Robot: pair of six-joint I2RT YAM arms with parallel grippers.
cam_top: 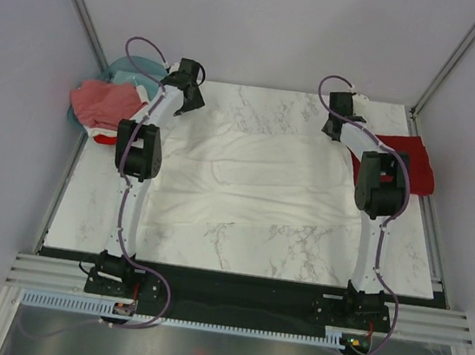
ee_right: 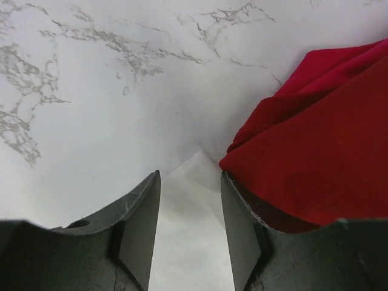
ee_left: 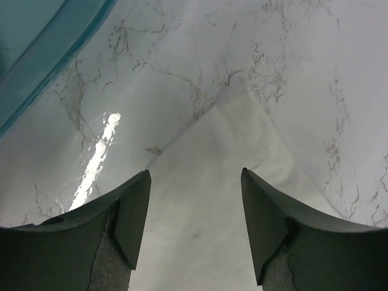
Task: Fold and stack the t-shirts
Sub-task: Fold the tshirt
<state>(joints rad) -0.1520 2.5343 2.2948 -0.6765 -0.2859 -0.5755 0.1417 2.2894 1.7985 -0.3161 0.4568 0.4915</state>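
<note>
**Assessing the spread white tee for its fold grip**

We find the white t-shirt (cam_top: 247, 174) lying flat and lightly rumpled across the middle of the marble table (cam_top: 298, 247). No print shows on its upper face.

The left gripper (ee_left: 194, 176) hangs over the shirt's 10 o'clock corner. Its jaws stand wide apart, with cloth below them and nothing held.

The right gripper (ee_right: 190, 176) hangs over the 2 o'clock corner. Its jaws are moderately parted around the white tip and grip nothing.

The dark red t-shirt (ee_right: 315, 157) lies bunched at 3 o'clock, touching that tip. A pinkish-red t-shirt (cam_top: 98, 102) sits heaped at the teal basket (ee_left: 36, 48) at 10 o'clock.

We judge the white tee light, limp and likely to slide on the glossy marble. We would pinch both far corners low on the hem. The right pinch must keep clear of the red cloth.
</note>
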